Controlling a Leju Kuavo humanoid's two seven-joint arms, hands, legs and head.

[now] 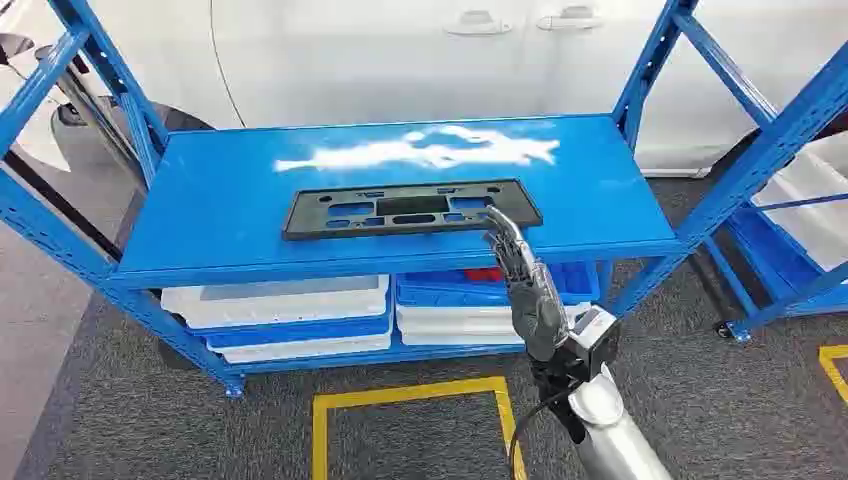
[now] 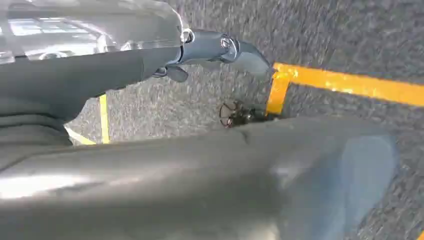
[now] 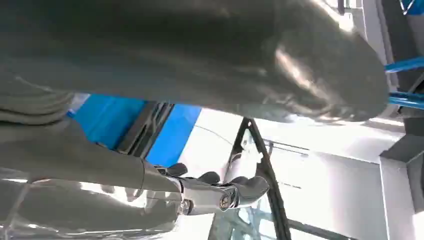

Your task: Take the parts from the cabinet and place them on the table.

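- Right hand [image 1: 527,290] is reaching up from below toward the front edge of the blue shelf [image 1: 230,190], its fingers stretched out and holding nothing; the fingertips are sitting at, or just over, the near right corner of the black part [image 1: 410,208], though contact cannot be confirmed.
- Black part is lying flat on the top shelf of the blue cabinet, a long flat frame with cut-outs, its long axis running left to right across the robot's view, parallel to the shelf's front edge.
- From the right hand, the part is lying ahead and mostly to the left, so the hand is meeting it at its right end rather than its middle.
- Left hand [image 2: 220,47] is hanging low over grey carpet with yellow floor tape [image 2: 350,84]; it is holding nothing, with the fingers seeming loosely extended, and it is well away from the part, so the right hand is clearly the nearer one.
- White trays [image 1: 280,300] are sitting on the lower shelf beneath.
- Head view is giving the whole part and its lie on the shelf; the right wrist view is instead showing the right hand's dark fingers [image 3: 240,187] close up, spread and empty, with a strip of the part's black edge beside blue shelf behind them.
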